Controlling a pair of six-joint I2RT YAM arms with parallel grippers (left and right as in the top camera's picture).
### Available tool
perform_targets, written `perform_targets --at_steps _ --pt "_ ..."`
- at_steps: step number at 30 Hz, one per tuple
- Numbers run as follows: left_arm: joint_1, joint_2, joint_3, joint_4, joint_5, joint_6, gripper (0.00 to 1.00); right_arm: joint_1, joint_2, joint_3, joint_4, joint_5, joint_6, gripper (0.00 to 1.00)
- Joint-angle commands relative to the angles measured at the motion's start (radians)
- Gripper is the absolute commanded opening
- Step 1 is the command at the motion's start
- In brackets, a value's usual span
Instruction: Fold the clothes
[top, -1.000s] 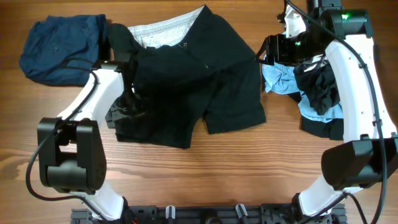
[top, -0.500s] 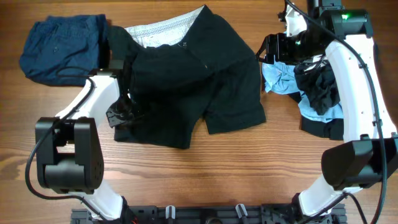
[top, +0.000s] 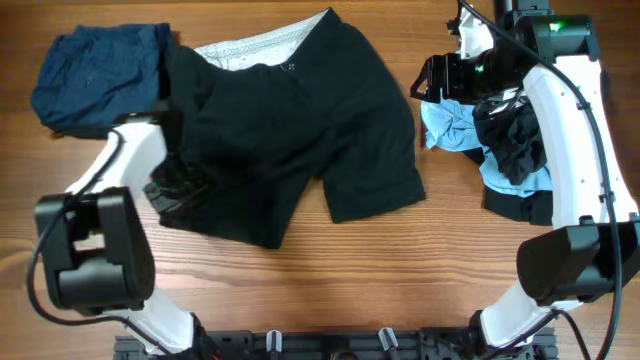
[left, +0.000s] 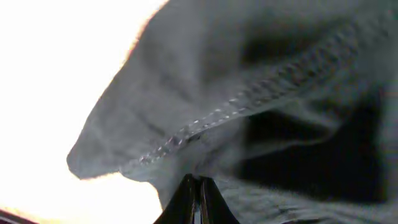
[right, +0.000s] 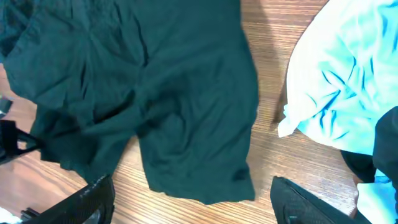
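Note:
Black shorts (top: 300, 120) lie spread across the middle of the table, waistband toward the back. My left gripper (top: 172, 188) sits at the left leg's edge, shut on a fold of the dark cloth; in the left wrist view its fingertips (left: 196, 186) pinch the fabric below a stitched seam (left: 249, 99). My right gripper (top: 425, 80) hovers open at the back right, between the shorts and the clothes pile. The right wrist view shows the shorts' right leg (right: 186, 124) below its wide-apart fingers (right: 87, 199), which hold nothing.
A navy garment (top: 95, 75) lies bunched at the back left. A pile of light blue (top: 455, 125) and black clothes (top: 515, 140) sits on the right under the right arm. Bare wood runs along the front of the table (top: 400, 280).
My left gripper has closed on the shorts' left side and drawn it leftward and toward the front. The shorts have shifted with it. The right arm has barely moved.

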Motion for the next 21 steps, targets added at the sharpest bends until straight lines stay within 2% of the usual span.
perform_targets --at_steps 1,3,6,10,11,14,15,17,21 --pt "0.094 -0.034 -0.01 -0.006 0.046 -0.038 0.04 0.001 0.002 -0.023 0.002 0.006 -0.017 0.82" --pt "0.145 -0.034 -0.01 0.009 0.125 -0.017 0.04 0.001 0.002 -0.047 0.001 0.006 -0.016 0.82" --pt "0.192 -0.037 -0.004 0.027 0.271 0.079 0.04 0.003 0.002 -0.106 0.004 -0.018 -0.02 0.82" --pt "0.193 -0.104 0.032 0.006 0.292 0.147 0.04 0.021 0.002 -0.2 0.031 -0.039 -0.021 0.8" --pt "0.187 -0.137 0.038 0.003 0.292 0.15 0.04 0.031 0.002 -0.22 0.041 -0.039 -0.021 0.74" --pt "0.172 -0.281 0.045 0.012 0.292 0.145 0.04 0.077 0.002 -0.277 0.069 -0.039 -0.02 0.27" --pt "0.169 -0.347 0.045 0.019 0.292 0.14 0.04 0.102 0.002 -0.311 0.094 -0.039 -0.016 0.07" --pt "0.169 -0.453 0.045 0.03 0.298 0.119 0.04 0.146 0.002 -0.389 0.171 -0.039 0.032 0.04" --pt "0.132 -0.53 0.045 0.055 0.299 0.121 0.04 0.204 0.002 -0.518 0.304 -0.039 0.098 0.04"
